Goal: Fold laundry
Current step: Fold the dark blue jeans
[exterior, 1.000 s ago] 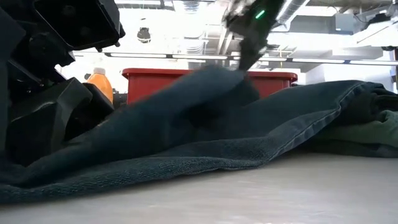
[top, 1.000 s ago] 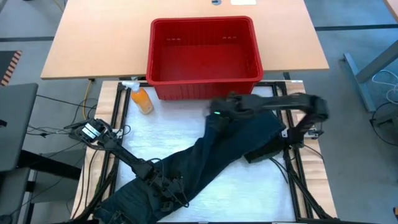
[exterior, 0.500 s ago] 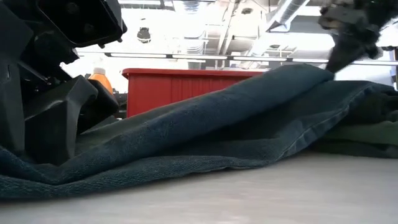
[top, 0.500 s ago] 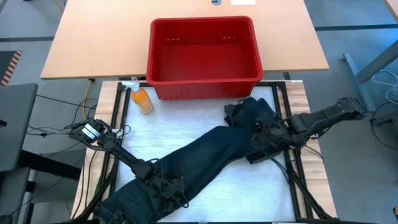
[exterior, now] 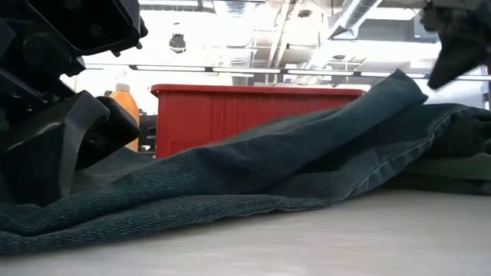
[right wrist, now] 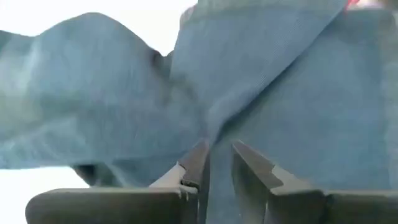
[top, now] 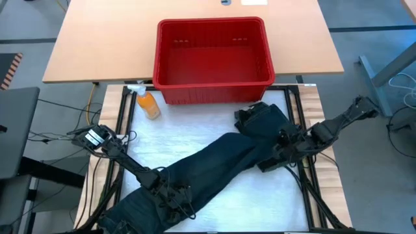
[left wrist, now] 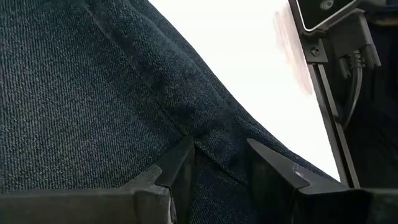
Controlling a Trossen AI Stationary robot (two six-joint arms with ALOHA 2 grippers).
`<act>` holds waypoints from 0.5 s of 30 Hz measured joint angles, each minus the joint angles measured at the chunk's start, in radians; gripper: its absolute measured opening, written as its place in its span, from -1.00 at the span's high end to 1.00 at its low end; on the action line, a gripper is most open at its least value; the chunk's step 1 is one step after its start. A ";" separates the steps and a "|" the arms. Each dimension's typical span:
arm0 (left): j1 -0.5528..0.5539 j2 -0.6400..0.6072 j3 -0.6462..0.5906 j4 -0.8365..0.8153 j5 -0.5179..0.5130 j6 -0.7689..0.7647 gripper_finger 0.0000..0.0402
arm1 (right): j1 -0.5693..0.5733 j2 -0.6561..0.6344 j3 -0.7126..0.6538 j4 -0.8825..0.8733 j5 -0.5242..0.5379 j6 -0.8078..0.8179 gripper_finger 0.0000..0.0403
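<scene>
A long dark blue denim garment (top: 214, 162) lies slantwise on the white table, from the near left corner toward the right side. In the low view it rises to a pointed peak (exterior: 399, 74). Its right end rests on a pile of dark green cloth (exterior: 453, 165) and black cloth (top: 273, 160). My left gripper (top: 170, 195) is down on the garment's near-left part and shut on it. My right gripper (top: 285, 146) is above the garment's right end, holding nothing. My left gripper pinches a raised seam fold of the denim (left wrist: 211, 134) between its two fingers, coming from above. The garment around the fold lies flat on the table. My right gripper has the blue cloth (right wrist: 214, 127) below its two nearly shut, empty fingers. That end is raised above the pile while the rest slopes down to the table.
A red plastic basket (top: 159, 52) stands at the table's far edge on a wooden top. An orange bottle (top: 148, 105) lies by its left corner. Black frame rails (top: 307, 179) run along the table's right side. Bare white table shows near the garment (top: 260, 201).
My right gripper has swung from beside the red basket toward the table's right and near side and has come lower, taking the garment's end with it. The cloth, bunched and draped a second ago, now lies drawn out in a long diagonal. Its near-left end stayed put.
</scene>
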 joint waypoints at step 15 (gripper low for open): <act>0.000 0.000 0.000 0.000 -0.021 0.001 0.36 | -0.305 0.010 0.233 0.170 -0.020 -0.838 0.44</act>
